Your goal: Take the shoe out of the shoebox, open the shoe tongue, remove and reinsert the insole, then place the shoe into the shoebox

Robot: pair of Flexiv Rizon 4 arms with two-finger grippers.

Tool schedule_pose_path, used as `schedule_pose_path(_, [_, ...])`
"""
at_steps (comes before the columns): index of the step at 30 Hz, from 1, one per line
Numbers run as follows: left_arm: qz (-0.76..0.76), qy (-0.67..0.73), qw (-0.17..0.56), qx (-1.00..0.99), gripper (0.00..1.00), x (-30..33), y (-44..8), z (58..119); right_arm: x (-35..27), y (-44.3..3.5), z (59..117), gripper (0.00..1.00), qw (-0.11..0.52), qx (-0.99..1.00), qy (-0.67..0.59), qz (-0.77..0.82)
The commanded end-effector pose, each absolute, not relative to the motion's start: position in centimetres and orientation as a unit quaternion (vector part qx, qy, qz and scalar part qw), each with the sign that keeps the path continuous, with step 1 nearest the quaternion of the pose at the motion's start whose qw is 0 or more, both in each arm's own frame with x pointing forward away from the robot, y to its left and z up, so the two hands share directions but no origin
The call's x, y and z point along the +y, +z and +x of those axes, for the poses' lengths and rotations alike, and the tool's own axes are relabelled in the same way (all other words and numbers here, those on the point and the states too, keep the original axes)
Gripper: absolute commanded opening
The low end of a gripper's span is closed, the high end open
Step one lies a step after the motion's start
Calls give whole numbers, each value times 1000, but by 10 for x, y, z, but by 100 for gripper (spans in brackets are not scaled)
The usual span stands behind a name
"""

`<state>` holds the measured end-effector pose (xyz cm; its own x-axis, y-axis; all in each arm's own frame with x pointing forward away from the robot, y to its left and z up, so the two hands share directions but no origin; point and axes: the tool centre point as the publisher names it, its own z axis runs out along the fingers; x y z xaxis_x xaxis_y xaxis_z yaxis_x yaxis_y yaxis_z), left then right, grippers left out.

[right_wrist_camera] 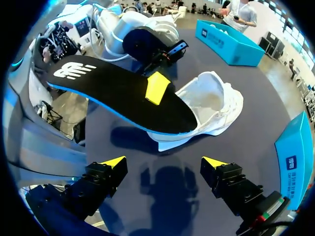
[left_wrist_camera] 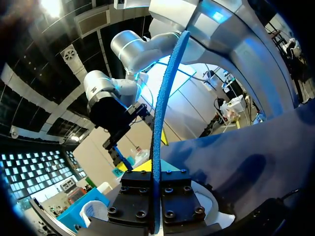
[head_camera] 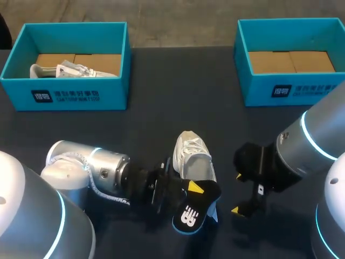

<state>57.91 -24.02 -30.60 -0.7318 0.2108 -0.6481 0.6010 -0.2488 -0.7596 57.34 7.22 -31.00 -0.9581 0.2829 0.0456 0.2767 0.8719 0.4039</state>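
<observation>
Dark table (head_camera: 161,91), left tool (head_camera: 195,189) pinching insole (head_camera: 188,217), shoe (head_camera: 192,154) heel hidden

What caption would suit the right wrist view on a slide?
The left tool holds a black insole partly over the white shoe; the right tool hangs open nearby.

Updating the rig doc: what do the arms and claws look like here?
Left arm and right arm: rounded silver-grey links with glowing light-blue joint rings. Left claw and right claw: black blocky bodies, two fingers each, yellow wedge tips. Pale cable loops at the left wrist.
</observation>
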Motion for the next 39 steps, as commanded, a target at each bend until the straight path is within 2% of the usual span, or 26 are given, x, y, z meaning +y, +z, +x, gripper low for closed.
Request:
schedule_pose_path(1, [339, -714, 138, 597, 0, -242, -306, 580, 92, -338, 595, 100, -4, 970, 199, 139])
schedule_pose_path(15, [326, -720, 131, 599, 0, -245, -303, 582, 99, -362, 605, 100, -27, 973, 195, 122])
schedule_pose_path(39, [309, -740, 123, 585, 0, -235, -295, 577, 99, -362, 605, 100, -27, 973, 195, 122])
